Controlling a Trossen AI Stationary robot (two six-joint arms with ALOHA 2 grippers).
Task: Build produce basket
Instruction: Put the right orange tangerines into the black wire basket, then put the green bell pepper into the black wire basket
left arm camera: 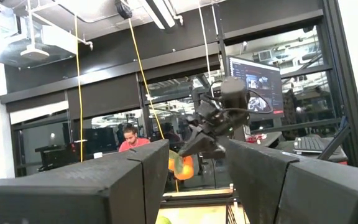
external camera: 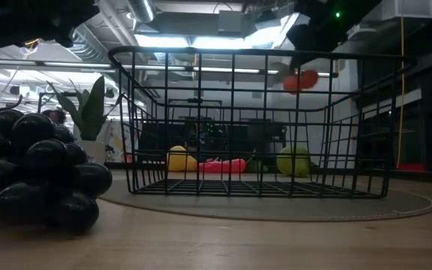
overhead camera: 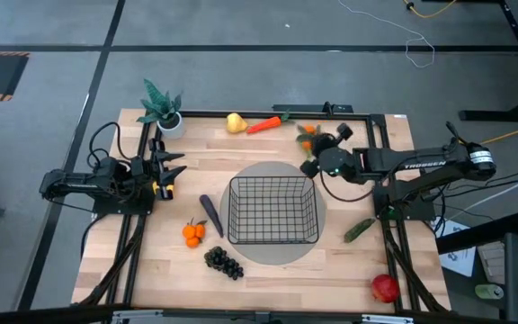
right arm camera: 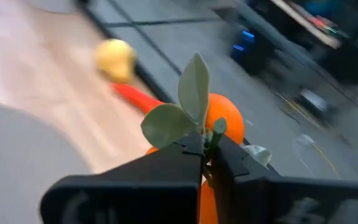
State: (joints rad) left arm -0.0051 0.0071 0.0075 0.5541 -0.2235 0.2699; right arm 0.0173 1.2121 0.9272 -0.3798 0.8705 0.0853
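Observation:
The black wire basket (overhead camera: 272, 210) stands on a round grey mat at the table's middle. My right gripper (right arm camera: 207, 155) is shut on a leafy cluster of oranges (overhead camera: 308, 137), lifted above the table just beyond the basket's far right corner; the low view shows the oranges (external camera: 300, 79) at the height of the basket's rim. My left gripper (overhead camera: 174, 171) waits open at the table's left side. More produce lies around the basket: yellow pear (overhead camera: 235, 122), carrot (overhead camera: 263, 125), second oranges (overhead camera: 193, 232), eggplant (overhead camera: 210, 213), grapes (overhead camera: 224, 262), cucumber (overhead camera: 359, 230), apple (overhead camera: 385, 288). My right gripper pinches the oranges' green stem (right arm camera: 213, 138), just under the leaves, between its two fingertips. The fingers come from the table's right side, slanting down. The oranges (left arm camera: 182, 167) hang at the fingertips, clear of the table and the basket.
A potted plant (overhead camera: 163, 110) stands at the far left corner. A green pear (external camera: 293, 160) rests on the table behind the basket. A black frame (overhead camera: 268, 114) runs along the table's far edge and down both sides. A person sits in the room beyond.

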